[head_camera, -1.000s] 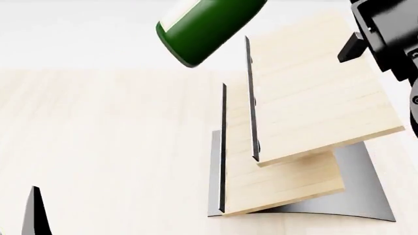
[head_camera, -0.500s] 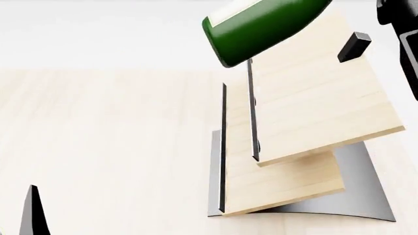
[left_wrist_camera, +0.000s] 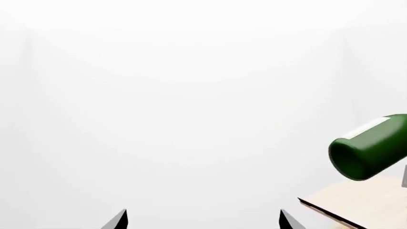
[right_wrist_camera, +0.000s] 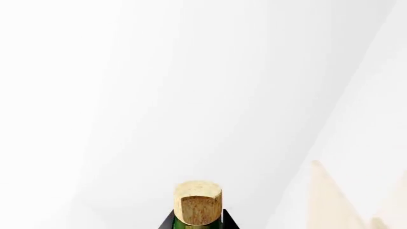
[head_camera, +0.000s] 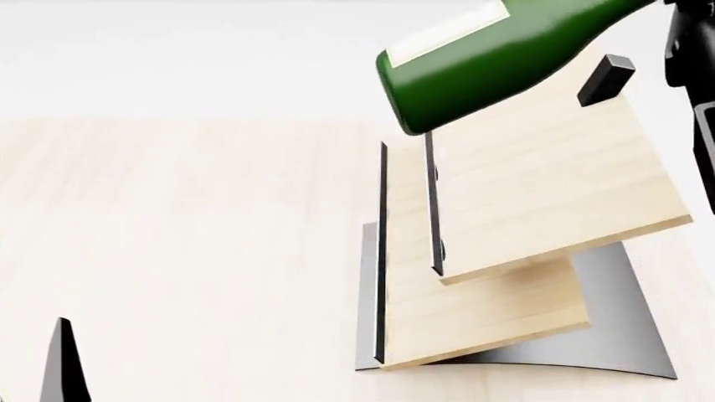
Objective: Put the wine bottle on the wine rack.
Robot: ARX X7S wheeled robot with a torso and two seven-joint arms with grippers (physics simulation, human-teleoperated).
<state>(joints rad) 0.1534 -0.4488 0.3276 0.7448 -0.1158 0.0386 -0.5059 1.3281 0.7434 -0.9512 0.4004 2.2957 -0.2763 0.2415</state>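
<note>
The dark green wine bottle (head_camera: 491, 67) with a cream label hangs tilted in the air, base toward the left, over the upper board of the wine rack (head_camera: 537, 184). The rack has two slanted light wood boards with dark edge strips on a curved grey base (head_camera: 614, 335). My right gripper (right_wrist_camera: 198, 225) is shut on the bottle's neck; the tan cork (right_wrist_camera: 198, 202) shows between its fingers, and a dark finger (head_camera: 607, 79) shows in the head view. The bottle's base also shows in the left wrist view (left_wrist_camera: 365, 150). My left gripper (left_wrist_camera: 203, 222) is open and empty, low at the left.
The rack stands on a pale wood tabletop (head_camera: 179, 251). One left fingertip (head_camera: 64, 364) pokes up at the lower left of the head view. A corner of the rack's board shows in the left wrist view (left_wrist_camera: 356, 205). White walls lie behind.
The bottle has moved right and a little down, from left of the rack to over its upper board. The left gripper has stayed put.
</note>
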